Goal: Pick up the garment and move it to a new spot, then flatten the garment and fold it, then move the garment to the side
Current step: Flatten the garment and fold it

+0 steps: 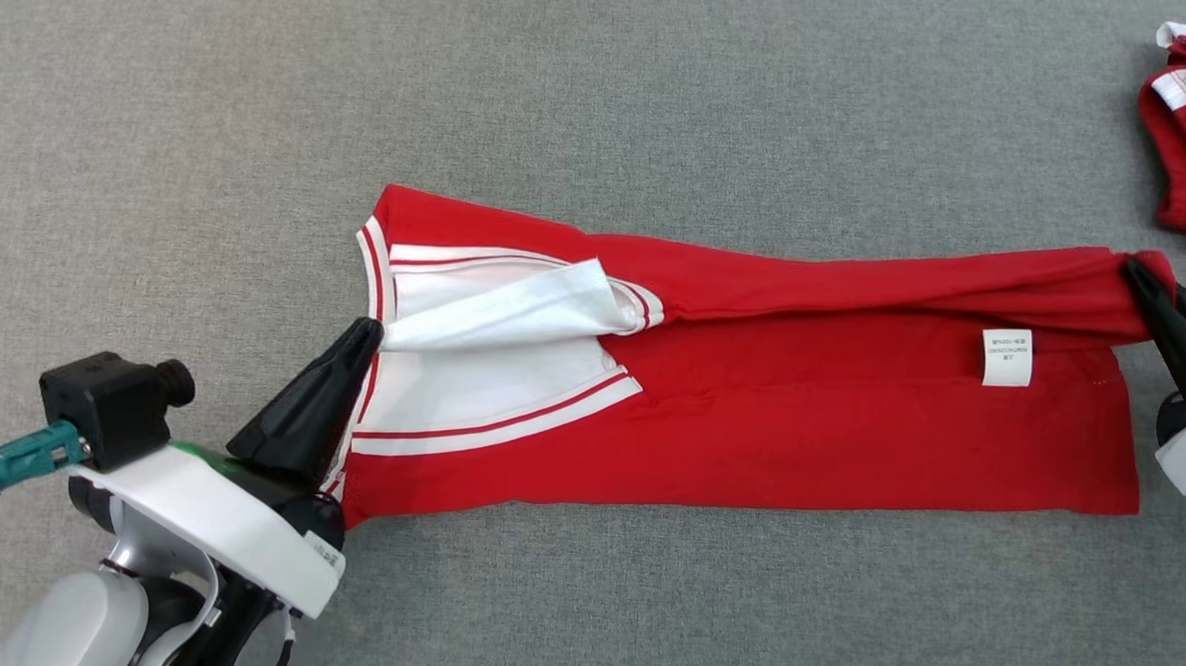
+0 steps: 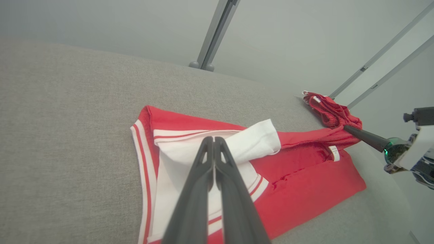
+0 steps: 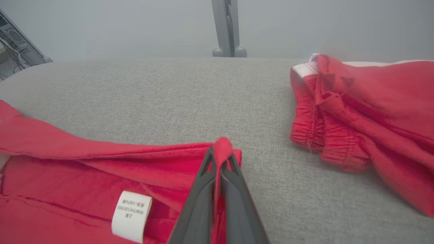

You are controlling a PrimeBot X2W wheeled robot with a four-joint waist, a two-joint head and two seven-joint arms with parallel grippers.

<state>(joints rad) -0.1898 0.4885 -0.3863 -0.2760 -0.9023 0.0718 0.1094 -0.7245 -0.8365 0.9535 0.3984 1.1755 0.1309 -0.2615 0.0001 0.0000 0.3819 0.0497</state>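
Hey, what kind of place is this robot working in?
Probably a lab or test cell: a grey cloth-covered table, bare metal frame posts behind it, and cabled equipment at one edge.

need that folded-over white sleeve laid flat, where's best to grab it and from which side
Pinch the white sleeve at its striped cuff, coming from the robot's right: that end curls up off the red garment, probably giving a free edge to pinch.

Head camera looks down; wrists low (sharing garment (image 1: pixel 799 422)).
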